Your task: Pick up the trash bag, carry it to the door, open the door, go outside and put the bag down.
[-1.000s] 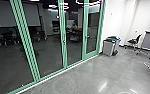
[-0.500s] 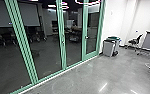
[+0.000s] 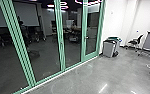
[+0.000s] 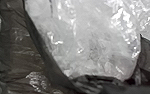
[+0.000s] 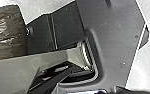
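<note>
Dark trash bag (image 4: 16, 50): beside robot base (image 5: 116, 37). Green-framed glass door (image 3: 83, 37): ahead of robot base. Gray bin (image 3: 108, 49): ahead-right of robot base. Left gripper, right gripper: opening width, grip cannot be determined.

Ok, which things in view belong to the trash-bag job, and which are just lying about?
Part of the job:
- trash bag, dark, with clear plastic showing at its opening
- possibly the green-framed glass door; the pictures don't settle whether it's the one meant

Just around:
- grey bin by the white wall
- dark chair beyond it
- pale screen behind the glass
</note>
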You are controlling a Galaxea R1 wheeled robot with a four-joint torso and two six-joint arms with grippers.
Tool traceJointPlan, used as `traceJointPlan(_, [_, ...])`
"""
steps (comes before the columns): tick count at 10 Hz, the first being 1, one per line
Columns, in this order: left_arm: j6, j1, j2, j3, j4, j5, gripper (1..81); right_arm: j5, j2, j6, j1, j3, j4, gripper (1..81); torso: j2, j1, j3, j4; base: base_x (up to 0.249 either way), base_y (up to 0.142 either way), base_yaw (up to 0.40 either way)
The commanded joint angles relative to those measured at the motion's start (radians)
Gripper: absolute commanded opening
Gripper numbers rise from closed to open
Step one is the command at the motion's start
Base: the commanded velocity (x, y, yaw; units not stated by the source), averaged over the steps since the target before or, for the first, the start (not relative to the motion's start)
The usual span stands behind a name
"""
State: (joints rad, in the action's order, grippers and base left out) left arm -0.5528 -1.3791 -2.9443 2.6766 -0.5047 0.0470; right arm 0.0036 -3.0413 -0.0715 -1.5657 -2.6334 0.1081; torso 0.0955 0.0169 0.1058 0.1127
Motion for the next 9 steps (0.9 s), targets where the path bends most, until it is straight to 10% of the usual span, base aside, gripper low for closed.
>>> traceJointPlan(1, [-0.007,0.064,0.011,-0.001,0.003,0.060,1.0,-0.063,-0.006,0.004,0.040,0.006,-0.004,81.1,0.000,0.000,0.000,0.000,0.142,-0.061,0.000])
traceJointPlan(9, [-0.007,0.064,0.010,-0.001,0.003,0.060,1.0,-0.063,-0.006,0.006,0.042,0.006,-0.005,81.1,0.000,0.000,0.000,0.000,0.148,-0.023,0.000])
